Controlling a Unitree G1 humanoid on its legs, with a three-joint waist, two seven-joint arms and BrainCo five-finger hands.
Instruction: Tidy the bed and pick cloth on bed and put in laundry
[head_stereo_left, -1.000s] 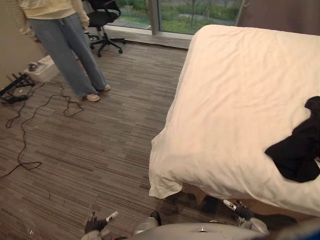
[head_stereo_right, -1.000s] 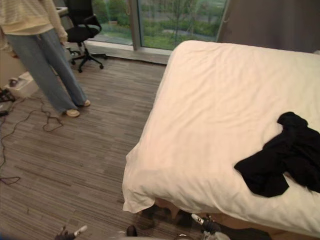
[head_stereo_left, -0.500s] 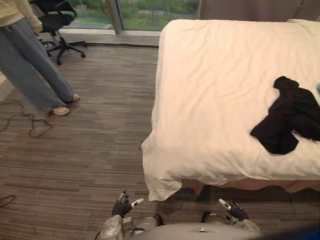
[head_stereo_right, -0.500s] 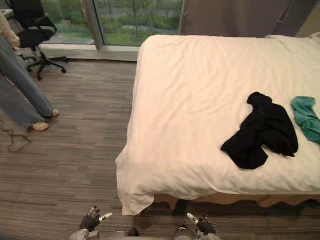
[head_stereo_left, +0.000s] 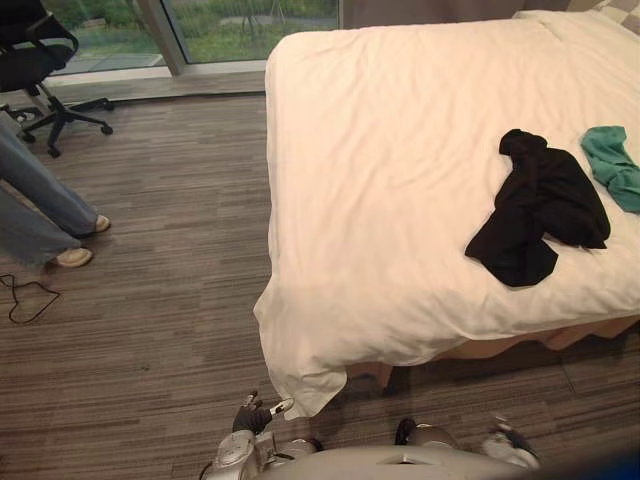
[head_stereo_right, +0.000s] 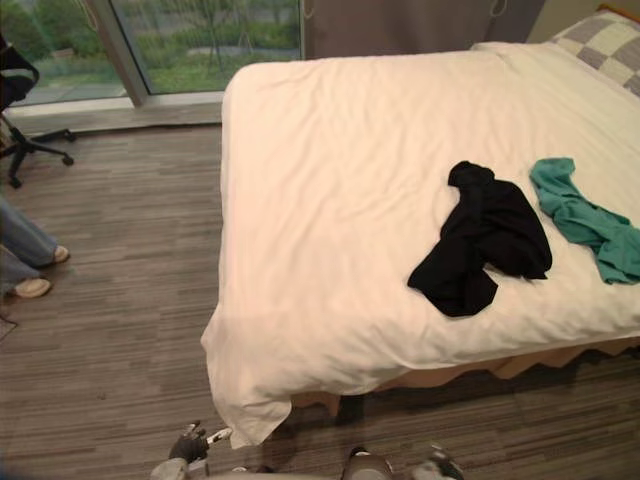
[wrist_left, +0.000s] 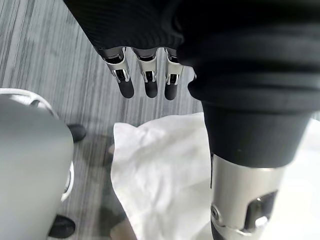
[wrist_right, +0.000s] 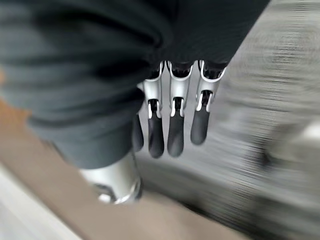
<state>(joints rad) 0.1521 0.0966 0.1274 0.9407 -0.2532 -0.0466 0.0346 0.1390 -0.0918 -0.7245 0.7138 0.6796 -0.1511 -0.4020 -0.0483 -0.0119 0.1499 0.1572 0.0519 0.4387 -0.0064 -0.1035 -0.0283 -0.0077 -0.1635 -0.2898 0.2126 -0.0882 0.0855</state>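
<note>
- Silver fingers with dark tips on the left hand (wrist_left: 146, 82) hang straight and loose with nothing in them, so that one's open. It's down low at the foot of the bed, just beside the drooping corner of the white duvet (wrist_left: 160, 175). From where I'm standing it doesn't look like it's touching.
- As for the right hand (wrist_right: 172, 129): fingers side by side, empty, but half-closed and still closing. It hangs low over the floor (head_stereo_left: 150, 300) by the foot of the bed, further along on the robot's right.
- The black cloth (head_stereo_left: 540, 215) is a crumpled heap lying on top of the duvet, near the foot edge and toward the robot's right. It's well apart from both hands.
- A teal cloth (head_stereo_left: 612, 165) lies near the black one, further right. There's a thin strip of duvet between them, so they aren't touching.
- The bed (head_stereo_left: 380, 130) looks mostly smooth, just light wrinkles. One duvet corner sags toward the floor, and a tan base peeks out under the foot edge.
- A checkered pillow (head_stereo_right: 600, 45) sits up at the far right corner.
- Off to the left, well away from the bed, a person's legs (head_stereo_left: 40, 215) in blue jeans and light shoes stand on the grey-brown striped floor.
- A black office chair (head_stereo_left: 40, 65) is behind them by the window (head_stereo_left: 230, 15), and a dark curtain (head_stereo_right: 400, 22) hangs past the far side of the bed.
</note>
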